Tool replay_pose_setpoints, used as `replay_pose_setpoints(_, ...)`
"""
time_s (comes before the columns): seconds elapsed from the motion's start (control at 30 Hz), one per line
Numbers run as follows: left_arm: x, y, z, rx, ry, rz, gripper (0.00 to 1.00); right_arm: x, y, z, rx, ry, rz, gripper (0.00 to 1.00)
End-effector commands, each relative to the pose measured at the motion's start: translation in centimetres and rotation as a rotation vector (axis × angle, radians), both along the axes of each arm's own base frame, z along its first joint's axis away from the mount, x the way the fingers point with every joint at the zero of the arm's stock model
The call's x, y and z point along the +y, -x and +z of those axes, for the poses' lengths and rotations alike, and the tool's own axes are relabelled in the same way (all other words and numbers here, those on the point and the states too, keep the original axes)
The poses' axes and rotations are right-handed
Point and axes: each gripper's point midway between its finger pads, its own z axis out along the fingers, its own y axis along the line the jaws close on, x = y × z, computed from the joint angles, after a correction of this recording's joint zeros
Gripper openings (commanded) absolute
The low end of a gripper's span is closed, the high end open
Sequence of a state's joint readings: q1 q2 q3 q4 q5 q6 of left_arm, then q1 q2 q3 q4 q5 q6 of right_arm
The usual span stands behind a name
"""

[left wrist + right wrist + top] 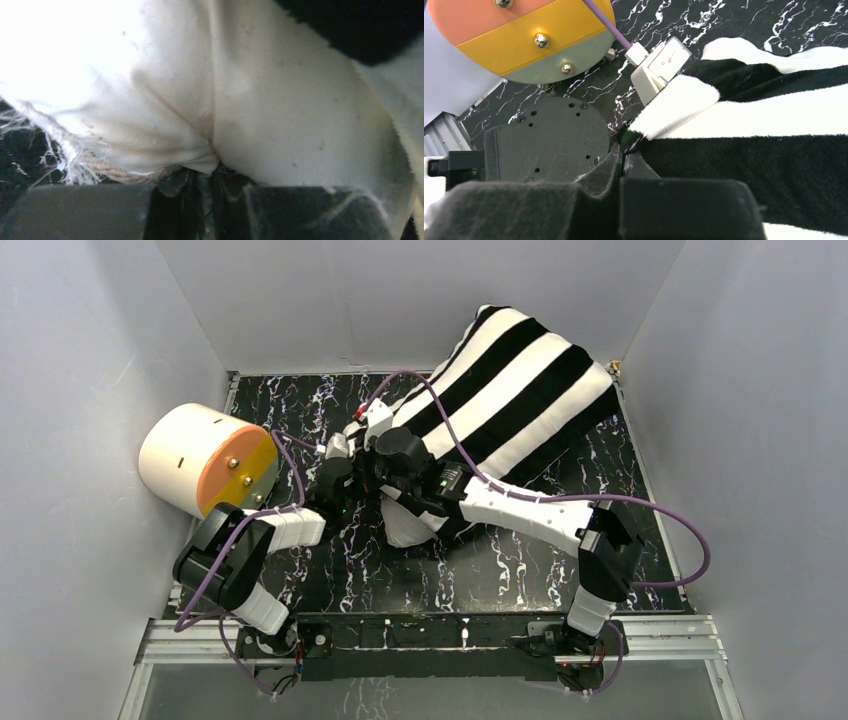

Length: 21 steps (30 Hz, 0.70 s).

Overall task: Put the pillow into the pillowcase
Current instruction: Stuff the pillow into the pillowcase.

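Print on white module (664, 57) too blurred to read. Blk/wht broad-striped pillowcase (510, 390) lies plump at far right of worktop (480, 575); white pillow (408, 527) pokes out its near end. Left hand (200, 190) clenched on frayed pillow cloth, right hand (621, 162) on pillowcase edge

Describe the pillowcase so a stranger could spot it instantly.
Start at the black marbled table. Toward its far right corner lies a fabric bundle, the pillowcase. Its broad black and white stripes set it apart from the cream cylinder on the left.
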State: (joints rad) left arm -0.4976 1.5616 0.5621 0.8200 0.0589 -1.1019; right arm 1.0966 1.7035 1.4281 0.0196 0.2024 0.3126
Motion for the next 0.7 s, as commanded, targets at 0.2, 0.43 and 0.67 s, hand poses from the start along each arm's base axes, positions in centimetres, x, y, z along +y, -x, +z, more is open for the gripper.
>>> replay_pose_setpoints(0.2, 4.6, 1.9, 10.9, -0.208, 0.015, 0.171, 0.0, 0.0, 2.7, 7.6, -0.06, -0.14, 0.202, 0.06)
replay_pose_setpoints(0.43, 7.4, 4.3, 8.3, -0.133, -0.121, 0.222, 0.25, 3.7, 3.2, 4.8, 0.009, -0.028, 0.351, 0.17)
replay_pose_setpoints(0.67, 10.7, 7.1, 11.0, -0.199, -0.272, 0.239, 0.51, -7.8, -1.9, 4.7, -0.006, 0.012, 0.01, 0.67)
